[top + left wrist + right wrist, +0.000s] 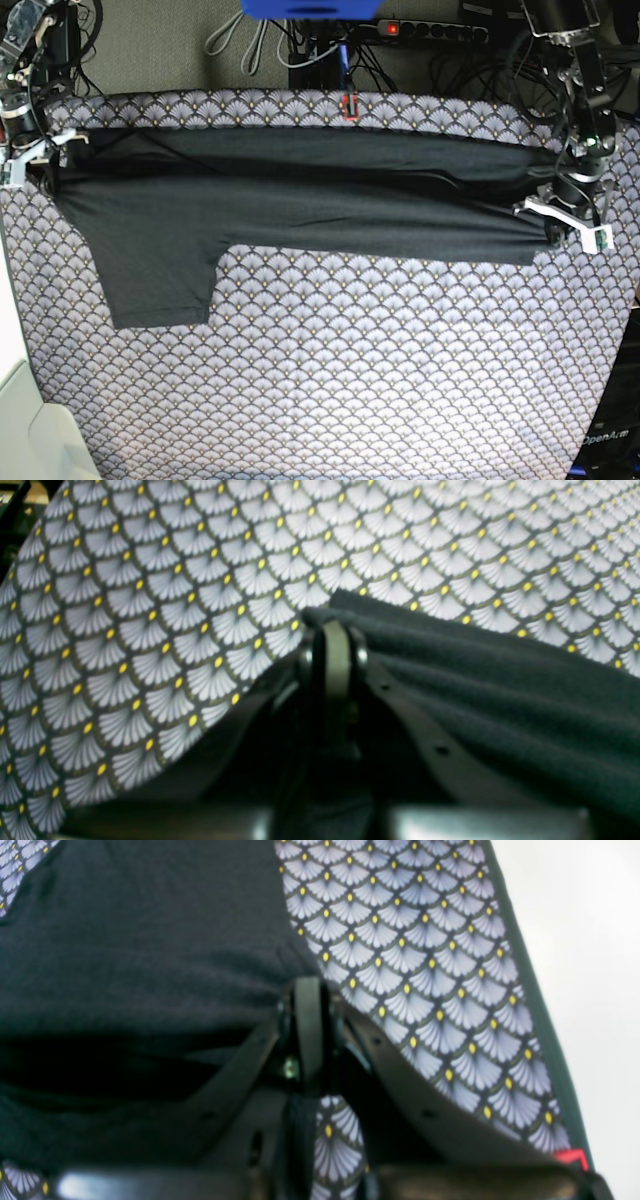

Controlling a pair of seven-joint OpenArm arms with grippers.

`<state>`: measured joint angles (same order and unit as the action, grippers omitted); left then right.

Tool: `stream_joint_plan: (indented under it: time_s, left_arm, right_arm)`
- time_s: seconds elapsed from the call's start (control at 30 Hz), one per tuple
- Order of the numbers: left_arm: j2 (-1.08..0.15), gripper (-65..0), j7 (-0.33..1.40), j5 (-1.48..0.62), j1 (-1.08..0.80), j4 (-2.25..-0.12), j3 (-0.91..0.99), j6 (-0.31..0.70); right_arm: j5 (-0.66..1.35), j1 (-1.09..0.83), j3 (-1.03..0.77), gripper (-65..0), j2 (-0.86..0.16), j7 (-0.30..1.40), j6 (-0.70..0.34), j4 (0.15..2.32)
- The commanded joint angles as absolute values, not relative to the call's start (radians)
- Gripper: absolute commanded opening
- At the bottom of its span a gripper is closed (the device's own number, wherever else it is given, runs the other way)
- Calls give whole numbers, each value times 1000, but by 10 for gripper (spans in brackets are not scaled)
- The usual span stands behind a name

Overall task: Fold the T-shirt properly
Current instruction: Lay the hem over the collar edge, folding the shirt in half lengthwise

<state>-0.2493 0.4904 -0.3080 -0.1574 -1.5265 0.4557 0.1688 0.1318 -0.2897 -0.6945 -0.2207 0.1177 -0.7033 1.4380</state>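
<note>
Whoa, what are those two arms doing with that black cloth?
They are folding a T-shirt on a patterned cloth. The left gripper and the right gripper each pinch one end of it, both shut, holding it stretched across the table. One sleeve lies flat below, toward the front.

fan-patterned tablecloth (330, 380); power strip (430, 30), cables behind, perhaps a wall.

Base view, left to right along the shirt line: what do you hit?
Right gripper shut on the shirt's end → hanging sleeve → long folded body of the T-shirt → left gripper shut on the other end. All of it over the patterned cloth.
</note>
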Motion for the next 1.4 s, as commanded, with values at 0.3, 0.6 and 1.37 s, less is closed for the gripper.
stream_joint_plan:
  time_s: [0.3, 0.6, 1.37]
  left_arm:
    - [-263, -648, 461, -314, -179, -1544, 518, 170]
    - [-263, -648, 461, -381, -225, -1541, 516, 170]
    - [-272, -648, 463, -427, -297, -1586, 518, 170]
  right_arm:
    - [145, -323, -702, -650, -239, 90, -698, 1452]
    - [145, -325, -702, -650, -239, 90, -698, 1449]
    - [145, -363, -702, -650, -246, 90, -698, 1455]
